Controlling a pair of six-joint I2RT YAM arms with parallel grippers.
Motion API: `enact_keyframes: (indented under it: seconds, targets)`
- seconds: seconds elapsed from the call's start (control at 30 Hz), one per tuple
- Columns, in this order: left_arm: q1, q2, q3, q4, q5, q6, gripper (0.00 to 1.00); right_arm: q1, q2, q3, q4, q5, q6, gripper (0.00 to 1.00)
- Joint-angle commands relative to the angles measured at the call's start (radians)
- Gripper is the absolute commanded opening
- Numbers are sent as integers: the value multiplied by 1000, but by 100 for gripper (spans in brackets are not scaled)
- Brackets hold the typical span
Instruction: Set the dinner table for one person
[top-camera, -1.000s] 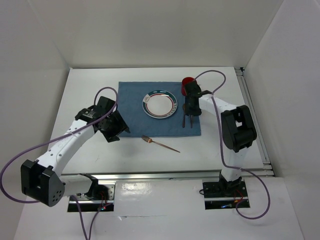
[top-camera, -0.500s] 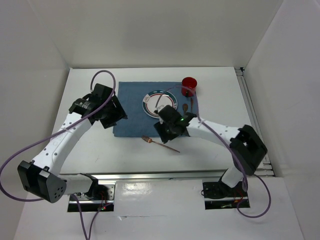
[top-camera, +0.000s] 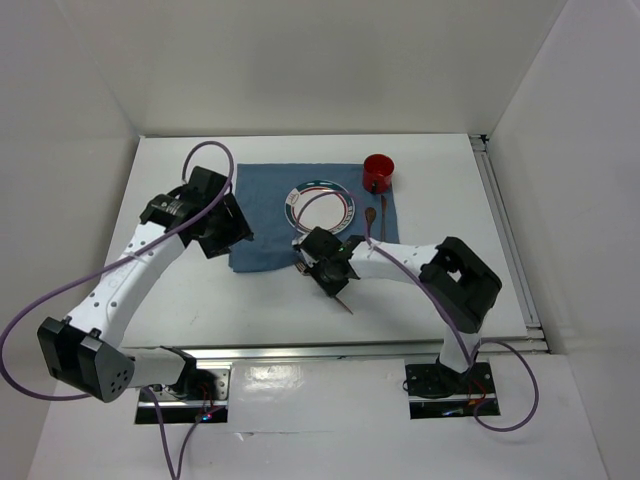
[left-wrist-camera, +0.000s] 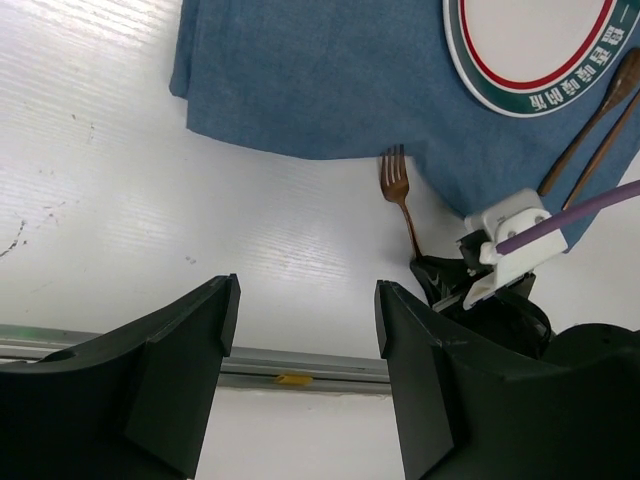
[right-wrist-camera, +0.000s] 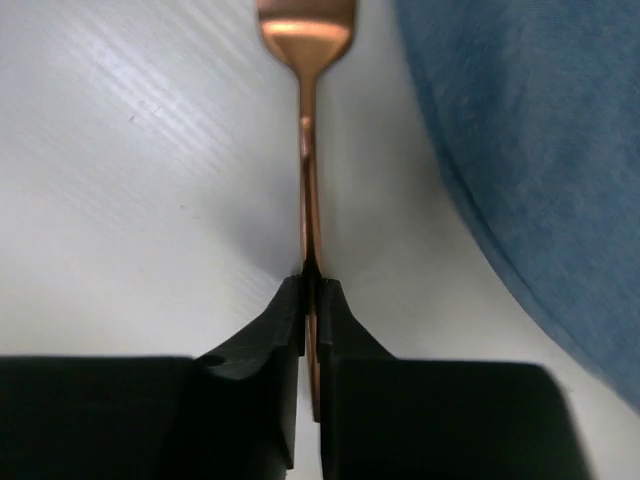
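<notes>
The white dinner table (top-camera: 440, 160), edged with silver rails, is filling the middle of the top view. At its centre a blue placemat (top-camera: 265, 190) is carrying a plate (top-camera: 322, 207), with a red cup (top-camera: 378, 170) at its upper right; I cannot tell what the cup contains. The right gripper (right-wrist-camera: 308, 285) is pinching the copper fork (right-wrist-camera: 305, 60) with its jaws closed on the handle. The left gripper (left-wrist-camera: 305, 290) is standing wide open, gripping nothing.

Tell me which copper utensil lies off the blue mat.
The fork, on the table by the mat, pinched in the right fingers. The other two lie on the mat beside the plate.

Large, flat, plain white rectangular dinner table (top-camera: 260, 305), level, silver metal rails (top-camera: 508, 240) along its edges.
</notes>
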Motion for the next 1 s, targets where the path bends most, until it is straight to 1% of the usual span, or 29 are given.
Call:
enact_keyframes:
  seconds: [0.0, 0.03, 0.13, 0.23, 0.27, 0.3, 0.33, 0.4, 0.43, 0.47, 0.5, 0.53, 0.57, 0.6, 0.67, 0.7, 0.77, 0.8, 0.83, 0.9, 0.97]
  targets:
    - [14, -28, 61, -34, -31, 21, 73, 26, -4, 7, 5, -9, -22, 2]
    - [14, -28, 71, -34, -31, 21, 73, 26, -21, 7, -15, -9, -22, 0]
    - [14, -28, 97, -45, -31, 21, 73, 46, -91, 79, -136, -46, -13, 0]
    - [14, -37, 138, -54, -31, 21, 73, 46, -182, 143, -205, -95, -13, 0]
    - [14, -37, 166, -65, -31, 30, 74, 46, -208, 204, -216, -110, 8, 0]
    - [14, -37, 166, -65, -31, 30, 74, 46, -208, 205, -216, -110, 9, 0]
    - [14, -37, 176, -74, -41, 30, 74, 46, -208, 230, -216, -110, 45, 0]
    - [14, -37, 209, -85, -41, 30, 74, 23, -156, 319, -197, -129, 97, 0]
    - [14, -37, 209, -85, -53, 30, 74, 11, -126, 352, -181, -129, 178, 0]
    - [14, -37, 224, -94, -53, 30, 74, -5, -46, 390, -170, -129, 223, 0]
    - [14, -37, 239, -94, -64, 30, 74, -31, -2, 469, -143, -141, 293, 0]
    - [14, -37, 239, -106, -79, 20, 74, -43, 44, 514, -132, -141, 327, 0]
    - [23, -50, 253, -106, -88, 4, 74, -52, 145, 568, -132, -141, 357, 0]
    - [23, -60, 253, -116, -88, -6, 74, -71, 193, 682, -132, -141, 386, 0]
    - [23, -87, 264, -105, -99, -29, 74, -83, 279, 781, -123, -141, 450, 0]
    - [23, -121, 244, -96, -99, -30, 74, -94, 354, 869, -108, -130, 475, 0]
    - [23, -153, 221, -68, -88, -39, 76, -94, 411, 928, -77, -121, 539, 0]
    - [23, -164, 212, -57, -88, -39, 76, -104, 469, 958, -77, -121, 559, 0]
    - [23, -173, 212, -57, -97, -39, 76, -104, 494, 1009, -68, -92, 584, 0]
    - [23, -173, 212, -57, -97, -39, 76, -115, 539, 1047, -68, -92, 634, 0]
    - [23, -164, 223, -80, -97, -30, 77, -115, 583, 1059, -29, -83, 659, 0]
